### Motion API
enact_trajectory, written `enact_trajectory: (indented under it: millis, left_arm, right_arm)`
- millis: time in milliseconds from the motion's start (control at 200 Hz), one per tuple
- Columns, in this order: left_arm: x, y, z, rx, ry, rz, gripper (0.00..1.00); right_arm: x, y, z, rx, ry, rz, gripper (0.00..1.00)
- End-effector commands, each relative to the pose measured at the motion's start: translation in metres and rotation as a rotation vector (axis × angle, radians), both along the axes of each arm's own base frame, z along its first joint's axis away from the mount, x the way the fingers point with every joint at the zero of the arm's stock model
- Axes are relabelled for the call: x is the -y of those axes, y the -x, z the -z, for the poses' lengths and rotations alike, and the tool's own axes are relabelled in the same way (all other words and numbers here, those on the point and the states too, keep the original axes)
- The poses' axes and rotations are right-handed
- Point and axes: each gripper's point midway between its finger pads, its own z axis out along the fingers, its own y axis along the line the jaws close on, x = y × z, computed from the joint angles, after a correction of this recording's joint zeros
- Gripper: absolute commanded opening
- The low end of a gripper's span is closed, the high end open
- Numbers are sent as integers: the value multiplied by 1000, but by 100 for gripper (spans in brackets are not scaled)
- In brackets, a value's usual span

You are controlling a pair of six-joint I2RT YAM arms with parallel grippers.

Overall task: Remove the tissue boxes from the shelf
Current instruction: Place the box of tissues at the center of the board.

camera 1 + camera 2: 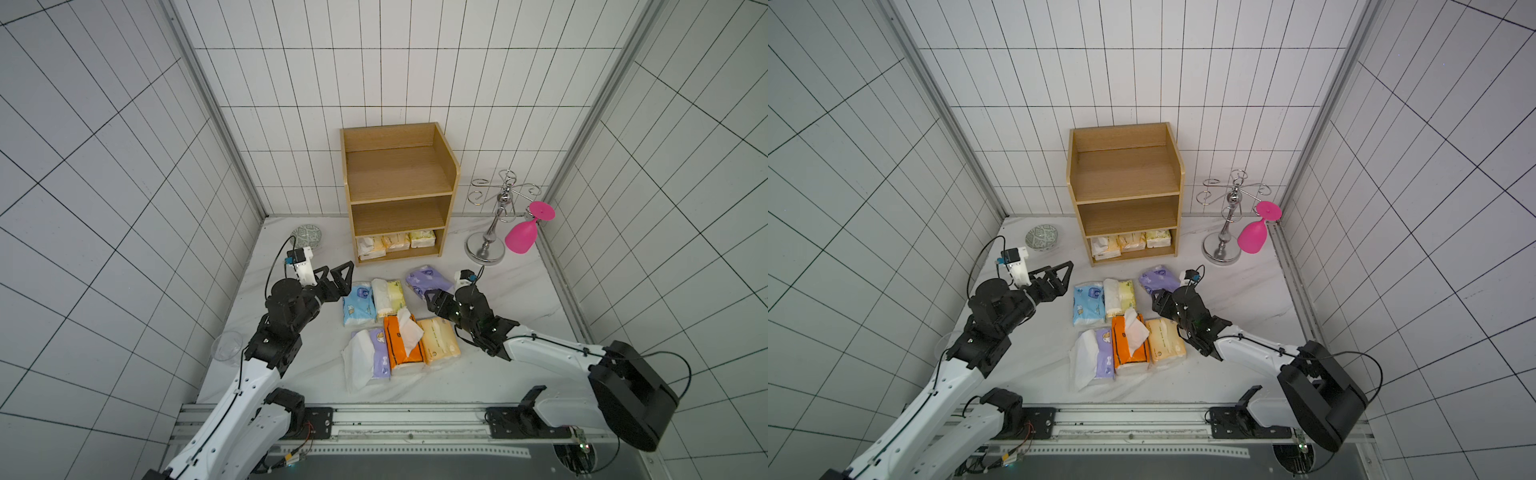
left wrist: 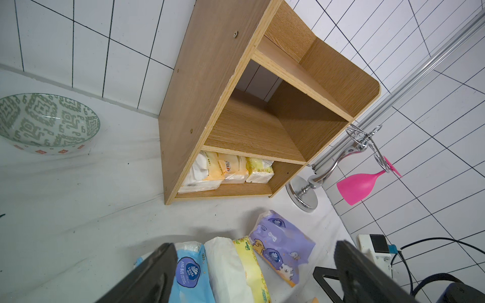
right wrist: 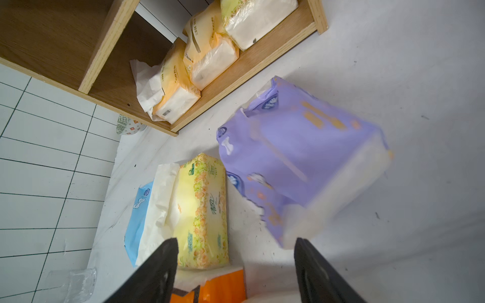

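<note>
L gripper (image 2: 256, 244) & R gripper (image 3: 236, 242) fingers wide, empty, over white tabletop (image 1: 519, 299), tiled walls (image 1: 415, 62) around.

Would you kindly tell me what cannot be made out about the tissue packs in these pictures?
1. The purple pack nearest the shelf: motion-blurred in the right wrist view, so its print is unreadable.
2. The three packs on the shelf's bottom tier: rear ends hidden under the tier above in both top views.
3. The orange pack: cut off by the frame edge in the right wrist view.

Nine tissue packs (image 1: 359, 309); one each of shelf (image 1: 397, 174), bowl (image 1: 307, 235), stand (image 1: 486, 249), goblet (image 1: 521, 239), cup (image 1: 226, 347).
</note>
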Motion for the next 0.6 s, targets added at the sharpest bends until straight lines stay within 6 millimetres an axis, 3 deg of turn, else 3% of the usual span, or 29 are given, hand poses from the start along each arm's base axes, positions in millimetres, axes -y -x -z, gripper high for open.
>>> enact_trajectory:
  millis: [0,155,295,485,595]
  left_arm:
    - [-5,3,3,-10,-10,-32,97]
    - [-5,4,6,-18,-12,-38,98]
    - [-3,0,12,-32,-10,-43,97]
    - [11,-6,22,-69,-18,-5,97]
    - [17,-8,27,-79,-48,15,97]
  right_arm:
    - [26,11,-2,23,118,18,76]
    - [59,13,-36,90,214,40,76]
    - [80,-9,-47,27,205,12,72]
    - [87,-55,-19,-106,185,-46,67]
    - [80,-80,-2,-129,129,-93,64]
